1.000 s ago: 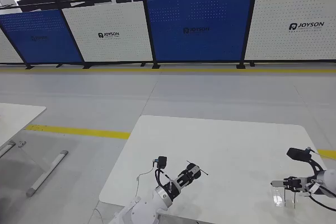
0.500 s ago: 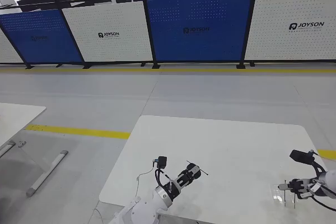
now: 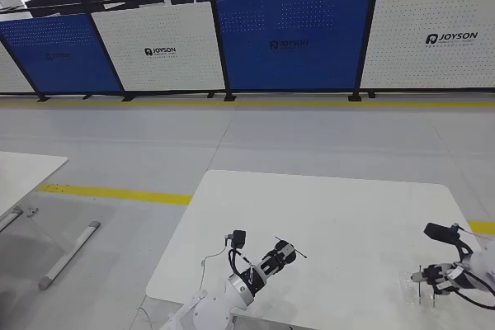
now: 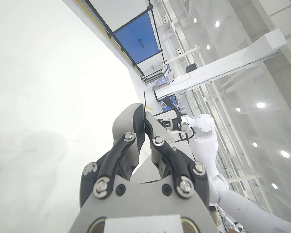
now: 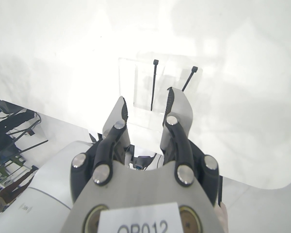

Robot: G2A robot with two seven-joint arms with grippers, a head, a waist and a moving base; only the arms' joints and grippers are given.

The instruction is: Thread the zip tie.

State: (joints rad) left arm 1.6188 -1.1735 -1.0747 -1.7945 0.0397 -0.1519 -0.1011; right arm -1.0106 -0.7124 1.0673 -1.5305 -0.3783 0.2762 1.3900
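Carefully: my right tool (image 5: 146,93), jaws apart, sits just before the clear stand (image 5: 126,81); I should centre on the upright zip tie (image 5: 153,86) in it. My left tool (image 4: 143,112), well apart from the stand, clamps a second zip tie (image 4: 144,97).

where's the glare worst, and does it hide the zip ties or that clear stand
Right wrist view: glare bleaches the white table; the clear plastic stand shows by faint edges alone, yet the thin black zip ties stand out dark. Left wrist view: table equally washed out, ceiling lamps flare, straight panel frames bow. Top view: even light.
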